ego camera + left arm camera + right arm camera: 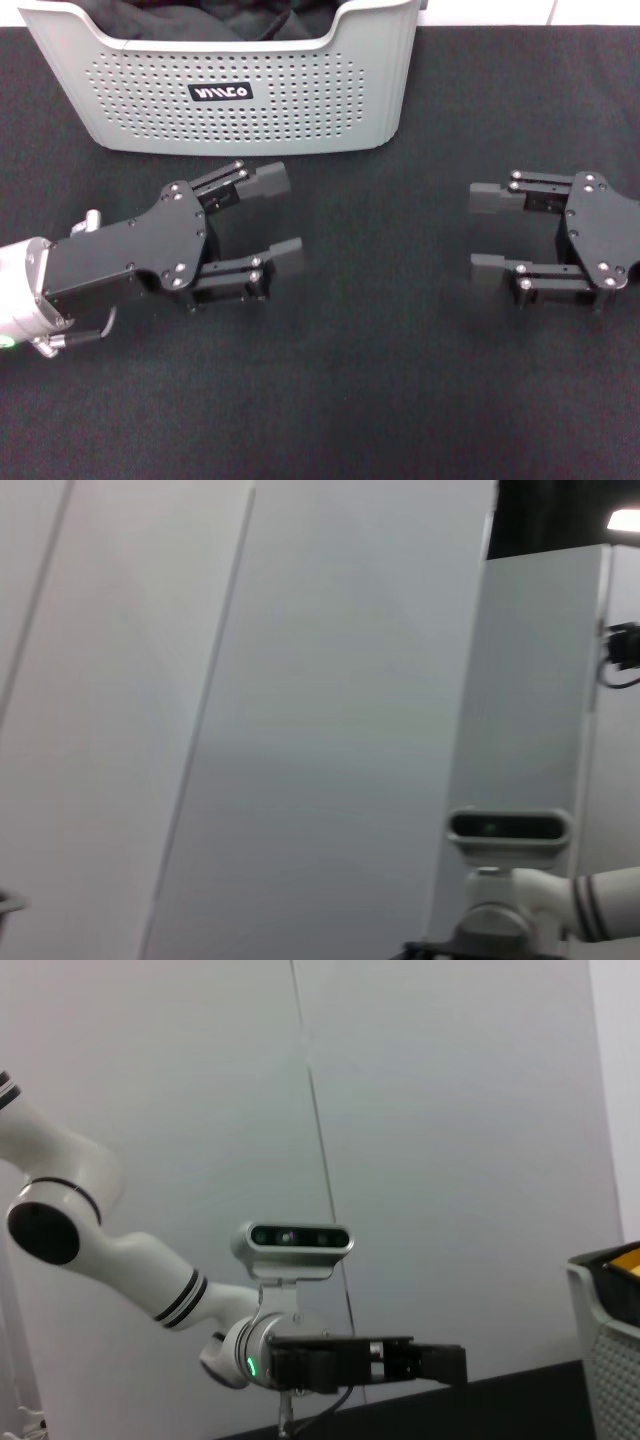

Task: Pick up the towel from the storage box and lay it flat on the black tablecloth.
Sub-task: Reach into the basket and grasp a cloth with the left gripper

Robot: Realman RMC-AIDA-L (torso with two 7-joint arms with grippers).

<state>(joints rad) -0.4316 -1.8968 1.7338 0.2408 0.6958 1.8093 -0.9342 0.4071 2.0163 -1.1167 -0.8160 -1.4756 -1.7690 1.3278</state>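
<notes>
The light grey storage box stands at the far edge of the black tablecloth. Dark fabric fills the box in the head view; I cannot tell whether it is the towel. In the right wrist view an orange-yellow patch of the towel shows over the storage box's rim. My left gripper hovers open just in front of the box, with nothing between its fingers. My right gripper is open and empty too, over the cloth to the right and pointing at the left one.
White wall panels fill both wrist views. The left arm with its gripper shows in the right wrist view, and the right arm's wrist camera shows in the left wrist view. Bare cloth stretches in front of both grippers.
</notes>
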